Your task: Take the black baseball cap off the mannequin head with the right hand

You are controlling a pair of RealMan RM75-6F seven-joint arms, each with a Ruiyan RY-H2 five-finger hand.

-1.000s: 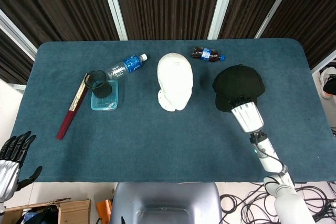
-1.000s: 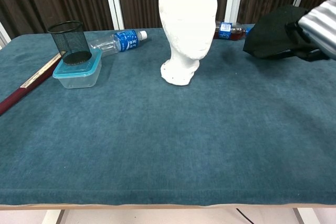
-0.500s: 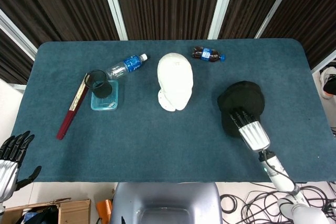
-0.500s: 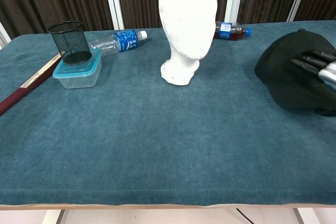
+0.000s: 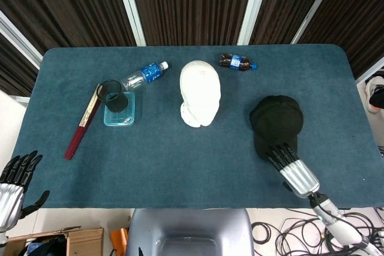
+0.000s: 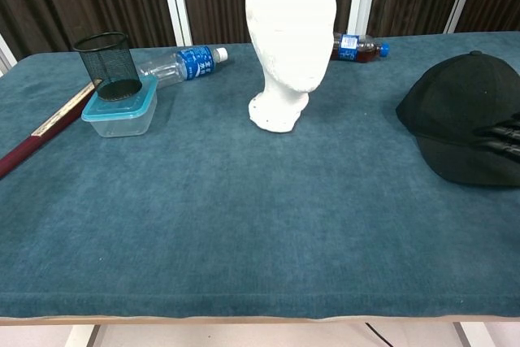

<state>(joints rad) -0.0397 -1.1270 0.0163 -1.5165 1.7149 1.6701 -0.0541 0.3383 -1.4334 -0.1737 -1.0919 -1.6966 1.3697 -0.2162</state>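
Observation:
The black baseball cap (image 5: 276, 121) lies on the blue table to the right of the bare white mannequin head (image 5: 200, 93), which stands upright at mid-table. In the chest view the cap (image 6: 463, 115) rests flat at the right edge, well apart from the mannequin head (image 6: 291, 34). My right hand (image 5: 291, 165) is at the cap's near rim, its straight fingers (image 6: 505, 137) lying on top of the brim without gripping it. My left hand (image 5: 15, 178) hangs off the table's near left corner with fingers spread, holding nothing.
A black mesh cup (image 5: 112, 95) stands on a clear blue-lidded box (image 5: 120, 112) at the left, beside a dark red stick (image 5: 83, 123) and a lying water bottle (image 5: 144, 75). A small cola bottle (image 5: 237, 62) lies behind the mannequin head.
The right hand carried the cap down from the air onto the table, then slid back toward the near edge. The cap stays where it was set; the fingers now reach only its brim.

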